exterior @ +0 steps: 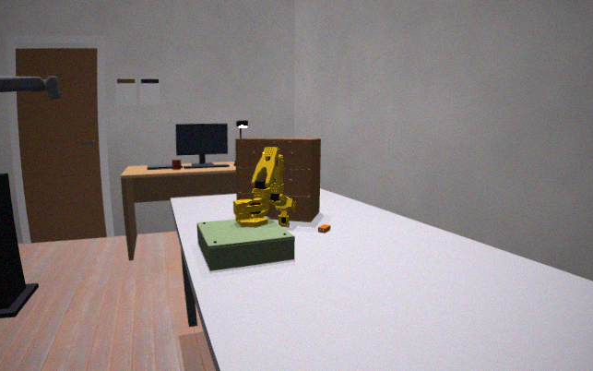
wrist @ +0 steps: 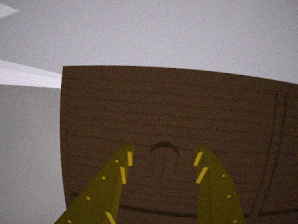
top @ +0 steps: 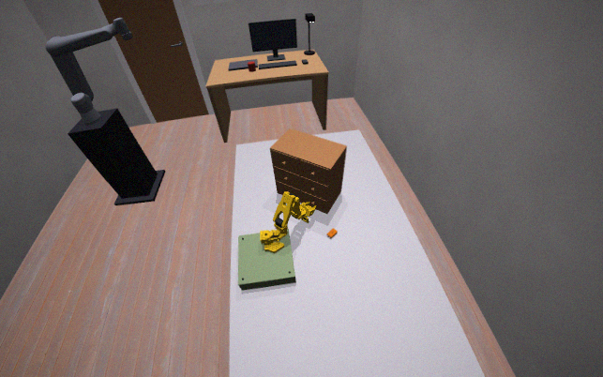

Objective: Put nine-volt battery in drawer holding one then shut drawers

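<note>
The orange nine-volt battery [top: 332, 233] lies on the white table, to the right of my arm; it also shows in the exterior view [exterior: 324, 228]. The brown chest of drawers [top: 309, 169] stands behind it with all its drawers shut. My gripper [top: 309, 212] is low in front of the chest's bottom drawer. In the wrist view the two yellow fingers stand a little apart with nothing between them, and they point at a small curved drawer handle [wrist: 164, 148] just past the tips. I cannot tell whether they touch the handle.
My arm stands on a green base block [top: 265, 260] near the table's left edge. A grey robot arm on a black pedestal [top: 112, 150] and a desk with a monitor [top: 268, 66] stand on the floor beyond the table.
</note>
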Tool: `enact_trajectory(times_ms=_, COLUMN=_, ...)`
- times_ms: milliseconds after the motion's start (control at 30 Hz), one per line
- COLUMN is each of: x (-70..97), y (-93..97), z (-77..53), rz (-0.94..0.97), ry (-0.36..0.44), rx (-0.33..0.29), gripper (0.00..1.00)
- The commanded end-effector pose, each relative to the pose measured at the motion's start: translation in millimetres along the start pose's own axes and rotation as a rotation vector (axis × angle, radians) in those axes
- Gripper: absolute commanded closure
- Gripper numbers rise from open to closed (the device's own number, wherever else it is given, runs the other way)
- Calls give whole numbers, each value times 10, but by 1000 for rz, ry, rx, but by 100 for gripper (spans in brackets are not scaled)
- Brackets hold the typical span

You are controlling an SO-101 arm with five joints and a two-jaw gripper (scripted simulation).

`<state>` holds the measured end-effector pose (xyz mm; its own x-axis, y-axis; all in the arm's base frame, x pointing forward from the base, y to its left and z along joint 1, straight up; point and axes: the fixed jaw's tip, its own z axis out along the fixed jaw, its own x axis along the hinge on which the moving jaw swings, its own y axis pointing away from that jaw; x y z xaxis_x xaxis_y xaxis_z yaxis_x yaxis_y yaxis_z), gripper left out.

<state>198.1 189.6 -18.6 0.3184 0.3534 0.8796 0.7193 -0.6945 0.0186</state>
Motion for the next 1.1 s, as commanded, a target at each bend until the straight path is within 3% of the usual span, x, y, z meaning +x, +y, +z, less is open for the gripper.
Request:
enact_trajectory(times_ms=0, x=26, y=-23, z=5, rz=3, ry=6, rx=8, gripper=79)
enact_trajectory(times_ms=1067, x=59, y=-22, z=3, rz=3, ry=6, rx=7, gripper=79)
